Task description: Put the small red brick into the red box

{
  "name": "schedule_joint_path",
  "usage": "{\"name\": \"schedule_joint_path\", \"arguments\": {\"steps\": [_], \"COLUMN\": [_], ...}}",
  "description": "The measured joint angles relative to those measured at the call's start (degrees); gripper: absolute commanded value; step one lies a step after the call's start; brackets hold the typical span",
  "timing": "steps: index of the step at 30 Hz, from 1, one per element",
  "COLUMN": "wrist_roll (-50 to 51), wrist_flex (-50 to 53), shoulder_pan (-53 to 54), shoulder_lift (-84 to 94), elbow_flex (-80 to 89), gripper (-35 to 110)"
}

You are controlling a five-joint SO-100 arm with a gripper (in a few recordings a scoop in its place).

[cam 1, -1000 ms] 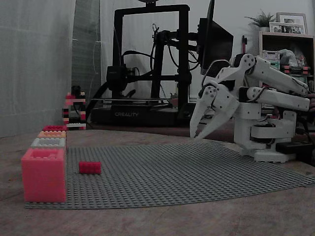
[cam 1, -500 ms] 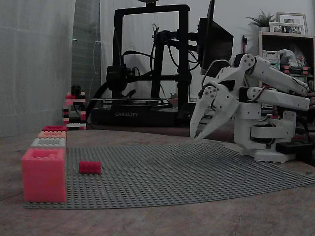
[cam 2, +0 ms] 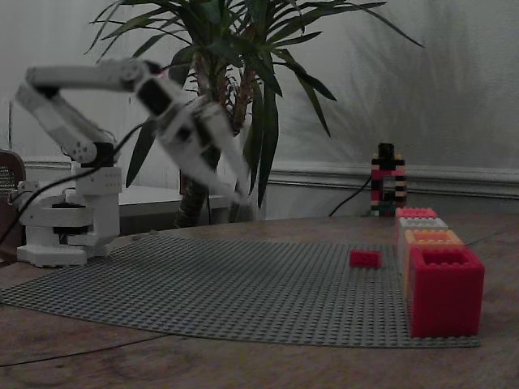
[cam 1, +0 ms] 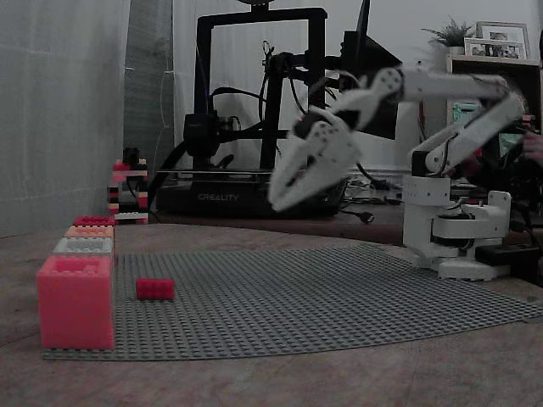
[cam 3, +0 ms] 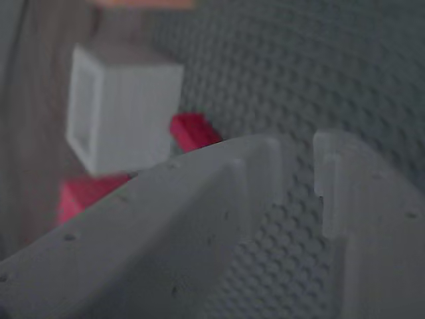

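end effector [cam 1: 284, 197]: raised at frame centre, fingers slightly apart, empty | small red brick [cam 1: 155, 289]: lower left on baseplate [cam 1: 339, 297], beside pink box [cam 1: 75, 301]

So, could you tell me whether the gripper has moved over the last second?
Yes. In a fixed view the gripper has swung left and upward, from beside the arm's base to in front of the 3D printer.

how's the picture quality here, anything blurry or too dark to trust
All views are dim and greyish. In both fixed views the gripper is smeared by motion, while the small red brick and grey baseplate stay sharp. In the wrist view everything is soft: the white box and the brick are out of focus, the fingers too.
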Motion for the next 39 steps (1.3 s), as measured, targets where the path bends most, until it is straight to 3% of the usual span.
{"name": "schedule_joint_path", "arguments": {"steps": [6,16,28,39], "wrist_roll": [-11.2,-19.2,-18.1,-17.7], "wrist_flex": [0.1,7.5,16.7,18.2], "shoulder_pan": [-1.8,-5.6,-11.4,-11.9], "shoulder_lift": [-25.4,-54.3,-69.8,-78.8], "elbow_flex": [-20.6,-45.3,-66.1,-77.0], "gripper": [8,22,22,20]}}
